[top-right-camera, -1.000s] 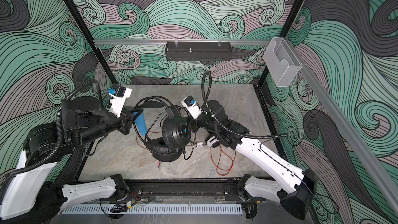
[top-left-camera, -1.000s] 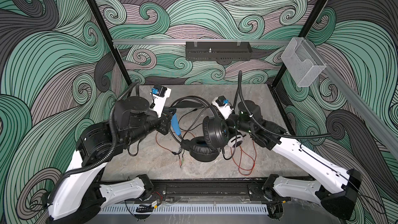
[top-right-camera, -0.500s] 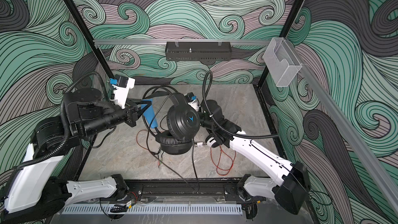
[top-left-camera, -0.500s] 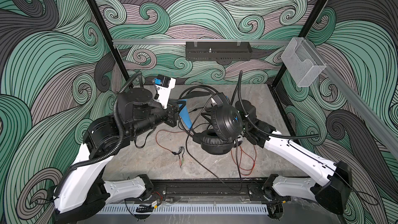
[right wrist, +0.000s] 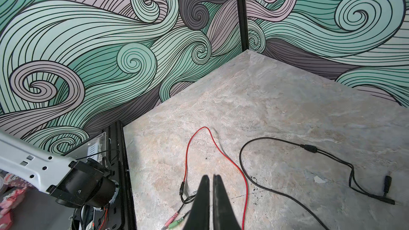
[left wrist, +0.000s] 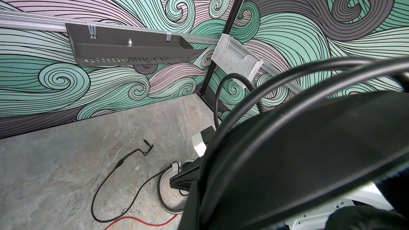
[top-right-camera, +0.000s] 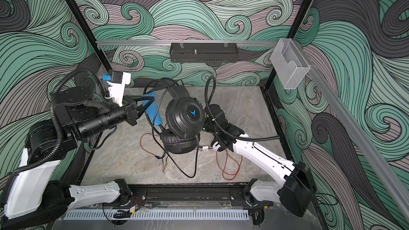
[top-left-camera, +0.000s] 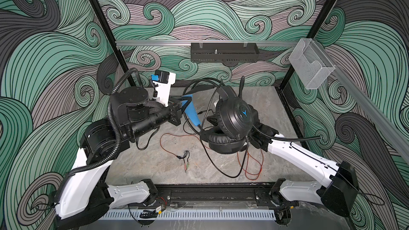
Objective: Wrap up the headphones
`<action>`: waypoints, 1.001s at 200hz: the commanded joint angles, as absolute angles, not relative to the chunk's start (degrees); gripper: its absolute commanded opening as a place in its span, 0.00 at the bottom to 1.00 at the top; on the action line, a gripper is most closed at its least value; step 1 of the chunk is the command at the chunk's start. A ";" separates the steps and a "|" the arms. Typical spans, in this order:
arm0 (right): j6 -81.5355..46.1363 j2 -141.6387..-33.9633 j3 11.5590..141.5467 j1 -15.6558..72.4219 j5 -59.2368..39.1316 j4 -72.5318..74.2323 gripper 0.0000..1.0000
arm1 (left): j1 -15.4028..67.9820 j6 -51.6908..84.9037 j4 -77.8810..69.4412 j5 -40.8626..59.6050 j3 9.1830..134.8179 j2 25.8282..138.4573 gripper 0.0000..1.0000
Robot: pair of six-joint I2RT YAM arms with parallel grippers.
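Note:
My left gripper [top-left-camera: 188, 101] [top-right-camera: 150, 102] is shut on the blue-lined headband [top-left-camera: 192, 113] of the black headphones, which hang above the table. Their ear cup with a blue mark [top-left-camera: 235, 118] [top-right-camera: 184, 116] faces up, with a cushion [top-left-camera: 223, 143] below it. The black cable [top-left-camera: 221, 169] droops to the table. The white headphones are mostly hidden; one ear cup [left wrist: 169, 192] lies on the table, and the red cable [top-left-camera: 250, 169] [right wrist: 187, 151] trails from it. My right gripper [right wrist: 210, 177] is shut on nothing, well above the table. The black ear cup hides it in both top views.
Pink and green plugs [right wrist: 174, 220] [top-left-camera: 186, 167] lie near the table's front edge, left of the middle. The black cable's splitter [right wrist: 309, 148] and plug [right wrist: 387, 182] rest on the stone top. On the back wall is a black shelf [top-left-camera: 223, 51]; a clear holder [top-left-camera: 309, 69] hangs on the right side rail.
The left arm has lifted the black headphones up and to the right. The right gripper has gone from half open to shut and now sits behind the ear cup.

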State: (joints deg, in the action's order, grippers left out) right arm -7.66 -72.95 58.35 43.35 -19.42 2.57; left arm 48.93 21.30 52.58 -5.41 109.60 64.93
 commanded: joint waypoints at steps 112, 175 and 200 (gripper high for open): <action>-2.27 -71.80 57.29 44.79 -6.25 -14.48 0.00 | 48.95 26.13 38.08 -2.15 107.41 62.49 0.00; 0.15 -70.76 57.27 50.74 4.83 -21.46 0.00 | 48.19 30.02 30.19 -4.20 107.49 64.05 0.00; 0.79 -70.21 57.14 53.94 9.48 -24.45 0.00 | 47.08 31.22 29.40 -6.10 108.71 65.07 0.00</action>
State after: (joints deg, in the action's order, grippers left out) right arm -0.58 -71.77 57.69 51.62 2.90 -20.14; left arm 48.25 26.92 36.77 -3.66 106.00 64.38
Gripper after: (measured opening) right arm 0.048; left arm 0.057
